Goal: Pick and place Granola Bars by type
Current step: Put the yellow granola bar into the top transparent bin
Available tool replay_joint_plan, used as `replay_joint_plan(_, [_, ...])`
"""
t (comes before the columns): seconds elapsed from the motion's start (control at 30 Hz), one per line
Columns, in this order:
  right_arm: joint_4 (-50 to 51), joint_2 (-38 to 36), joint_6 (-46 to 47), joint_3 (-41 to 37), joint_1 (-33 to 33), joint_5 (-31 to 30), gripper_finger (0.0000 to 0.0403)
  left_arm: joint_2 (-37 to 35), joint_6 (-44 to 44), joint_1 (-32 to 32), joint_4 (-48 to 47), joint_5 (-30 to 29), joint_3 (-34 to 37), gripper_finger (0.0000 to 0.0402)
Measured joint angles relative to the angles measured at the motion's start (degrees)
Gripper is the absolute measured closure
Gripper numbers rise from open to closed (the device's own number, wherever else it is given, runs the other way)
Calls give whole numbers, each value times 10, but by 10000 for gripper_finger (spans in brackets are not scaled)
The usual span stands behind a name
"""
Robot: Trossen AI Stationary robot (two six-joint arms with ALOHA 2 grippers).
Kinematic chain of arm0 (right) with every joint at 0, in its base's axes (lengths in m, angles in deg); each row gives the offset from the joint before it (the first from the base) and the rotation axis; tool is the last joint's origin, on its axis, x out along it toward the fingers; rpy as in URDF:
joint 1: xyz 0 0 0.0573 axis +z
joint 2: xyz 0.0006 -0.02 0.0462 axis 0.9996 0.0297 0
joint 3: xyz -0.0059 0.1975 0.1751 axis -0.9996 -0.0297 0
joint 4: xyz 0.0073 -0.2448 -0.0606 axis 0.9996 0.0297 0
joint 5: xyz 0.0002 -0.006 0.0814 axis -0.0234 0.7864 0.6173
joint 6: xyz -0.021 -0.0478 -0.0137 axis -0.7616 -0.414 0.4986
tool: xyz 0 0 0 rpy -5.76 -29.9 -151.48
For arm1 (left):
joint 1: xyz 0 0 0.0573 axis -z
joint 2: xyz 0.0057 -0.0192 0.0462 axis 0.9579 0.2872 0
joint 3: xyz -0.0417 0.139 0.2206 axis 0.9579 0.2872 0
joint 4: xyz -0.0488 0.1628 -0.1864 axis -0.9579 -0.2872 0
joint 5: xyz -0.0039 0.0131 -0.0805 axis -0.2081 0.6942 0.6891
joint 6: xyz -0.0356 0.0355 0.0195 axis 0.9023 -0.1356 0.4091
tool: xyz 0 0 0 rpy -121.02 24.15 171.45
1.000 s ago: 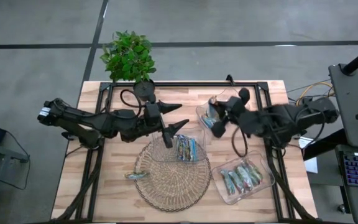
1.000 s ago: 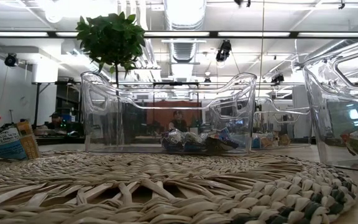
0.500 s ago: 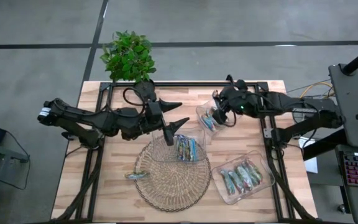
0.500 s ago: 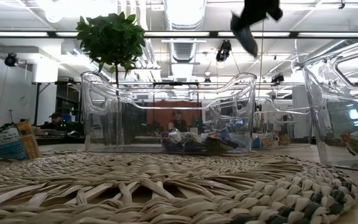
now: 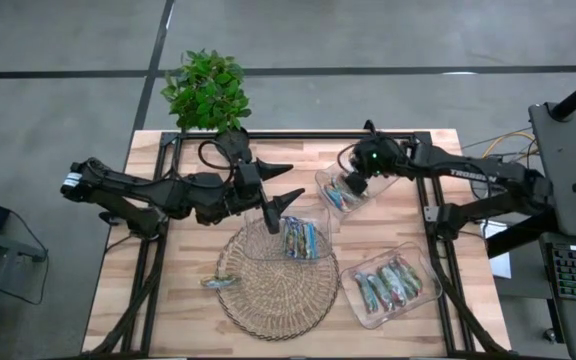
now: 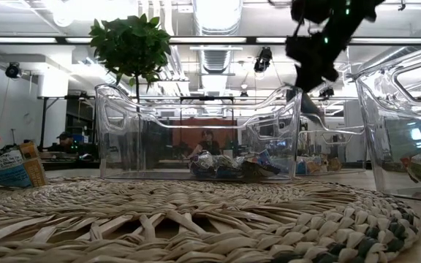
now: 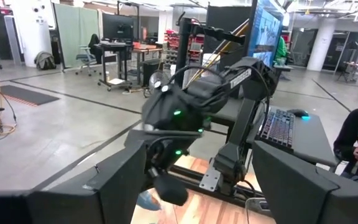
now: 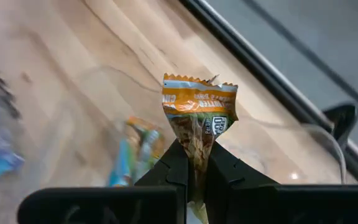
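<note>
Wooden counter (image 5: 168, 300) seen from above, centred in the frame, with a leafy potted plant (image 5: 206, 88) at its upper left edge. A round woven mat (image 5: 276, 292) lies at lower centre.

Left hand (image 5: 286, 186), just left of centre, hovers with its two dark fingers spread wide, empty, above the upper edge of the mat. Just below it, a clear plastic tray (image 5: 258, 243) sits on the mat with several blue-wrapped granola bars (image 5: 300, 238) lying inside at its right end.

Right hand (image 5: 354, 186), right of centre in the upper half, is clenched on an orange-and-tan granola bar (image 8: 198, 121). In the right wrist view the bar stands upright, pinched at its lower end between the two dark fingers (image 8: 174, 167), with blurred wood below. This hand is over a second clear tray (image 5: 325, 178) at upper centre right, which holds a few bars in mixed colours.

A third clear tray (image 5: 423, 290) at lower right of the counter holds green-silver bars (image 5: 389, 283). One loose bar (image 5: 219, 282) lies across the left edge of the mat.

From counter height, the woven mat fills the foreground, the clear tray stands behind it, and the right arm shows dark at upper right. A person sits in the room far behind.
</note>
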Motion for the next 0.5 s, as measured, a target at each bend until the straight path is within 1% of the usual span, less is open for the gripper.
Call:
replay_joint_plan(0.07, [-1, 2, -6, -13, -27, 20, 392, 0, 2, 0, 1, 0, 0, 127])
replay_joint_plan(0.2, [2, 24, -32, -19, -70, 35, 392, 0, 2, 0, 3, 0, 0, 127])
replay_joint_plan(0.37, [6, 88, -63, -7, -116, 71, 392, 0, 3, 0, 3, 0, 0, 127])
replay_joint_plan(0.5, [9, 143, -69, -1, -129, 88, 392, 0, 3, 0, 3, 0, 0, 127])
